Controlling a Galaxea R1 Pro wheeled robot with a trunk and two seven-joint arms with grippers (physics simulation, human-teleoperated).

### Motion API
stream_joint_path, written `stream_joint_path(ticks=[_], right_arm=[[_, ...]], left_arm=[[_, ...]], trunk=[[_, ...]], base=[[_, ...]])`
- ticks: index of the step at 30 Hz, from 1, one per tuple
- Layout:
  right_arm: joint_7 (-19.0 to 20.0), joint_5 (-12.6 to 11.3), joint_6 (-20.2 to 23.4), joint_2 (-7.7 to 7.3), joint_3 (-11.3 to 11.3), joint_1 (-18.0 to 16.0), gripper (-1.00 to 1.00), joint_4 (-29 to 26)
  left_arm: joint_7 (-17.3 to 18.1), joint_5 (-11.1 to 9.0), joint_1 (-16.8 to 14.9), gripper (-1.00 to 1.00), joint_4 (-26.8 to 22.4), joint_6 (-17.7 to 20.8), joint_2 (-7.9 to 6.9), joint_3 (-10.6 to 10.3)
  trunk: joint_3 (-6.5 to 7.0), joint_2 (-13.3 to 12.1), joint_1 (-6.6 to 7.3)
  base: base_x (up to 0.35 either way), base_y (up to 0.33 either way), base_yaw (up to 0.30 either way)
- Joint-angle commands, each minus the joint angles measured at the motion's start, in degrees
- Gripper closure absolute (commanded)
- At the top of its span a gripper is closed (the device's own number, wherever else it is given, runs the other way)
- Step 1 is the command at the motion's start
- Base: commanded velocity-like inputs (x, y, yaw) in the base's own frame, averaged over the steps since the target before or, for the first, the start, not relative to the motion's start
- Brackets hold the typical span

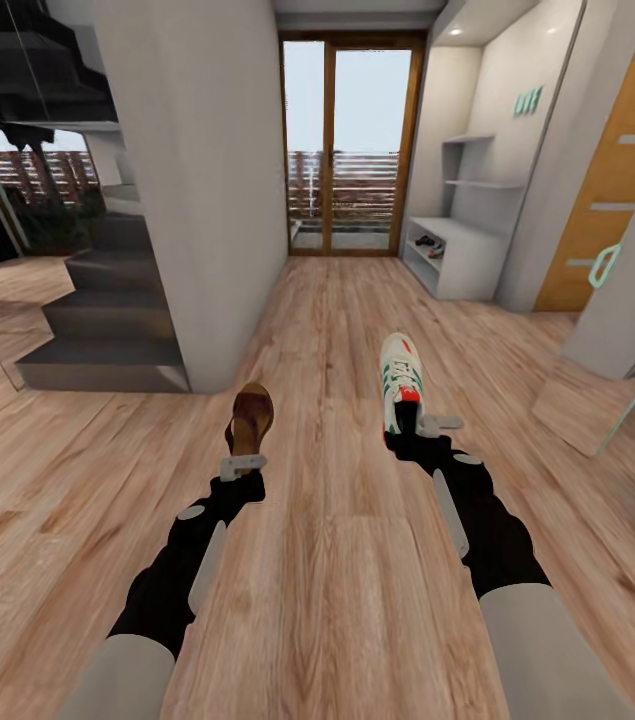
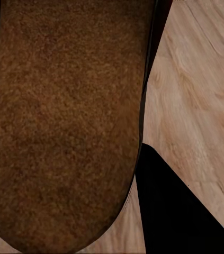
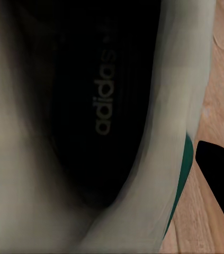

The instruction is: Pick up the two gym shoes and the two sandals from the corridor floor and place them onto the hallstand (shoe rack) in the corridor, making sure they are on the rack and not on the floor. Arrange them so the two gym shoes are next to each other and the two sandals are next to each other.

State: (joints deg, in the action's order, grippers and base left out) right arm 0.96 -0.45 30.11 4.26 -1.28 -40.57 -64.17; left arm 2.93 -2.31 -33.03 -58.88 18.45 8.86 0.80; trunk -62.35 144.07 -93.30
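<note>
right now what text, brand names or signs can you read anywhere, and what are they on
"adidas", on the dark insole inside the gym shoe that the right pincer holds.
Pale green marks on the wall above the hallstand: too small and blurred to read.
No lettering on the sandal in the left pincer.

A brown sandal (image 1: 251, 420) and a white, green-striped gym shoe (image 1: 401, 385) are carried above the corridor floor (image 1: 337, 560).

A glass door (image 1: 352, 145) in a wooden frame closes the far end, daylight pouring through. Dark grey stairs (image 1: 107, 325) climb on the left behind a broad pale wall (image 1: 197, 170). An orange door (image 1: 622, 160) stands on the right.
</note>
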Motion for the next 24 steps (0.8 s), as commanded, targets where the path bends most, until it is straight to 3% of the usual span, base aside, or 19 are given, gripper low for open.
stream_joint_path(ticks=[1,24], right_arm=[[0.1,-0.1,0.3,0.05,-0.1,0.0,1.00,-0.1],[0.1,-0.1,0.3,0.05,-0.1,0.0,1.00,-0.1]], left_arm=[[0.2,-0.1,0.0,1.00,-0.1,0.4,0.02,0.1],[0.2,-0.1,0.0,1.00,-0.1,0.4,0.08,0.1]], trunk=[[-0.05,0.0,-0.02],[-0.03,0.0,-0.02]], base=[[0.347,0.000,0.000],[0.347,0.000,0.000]])
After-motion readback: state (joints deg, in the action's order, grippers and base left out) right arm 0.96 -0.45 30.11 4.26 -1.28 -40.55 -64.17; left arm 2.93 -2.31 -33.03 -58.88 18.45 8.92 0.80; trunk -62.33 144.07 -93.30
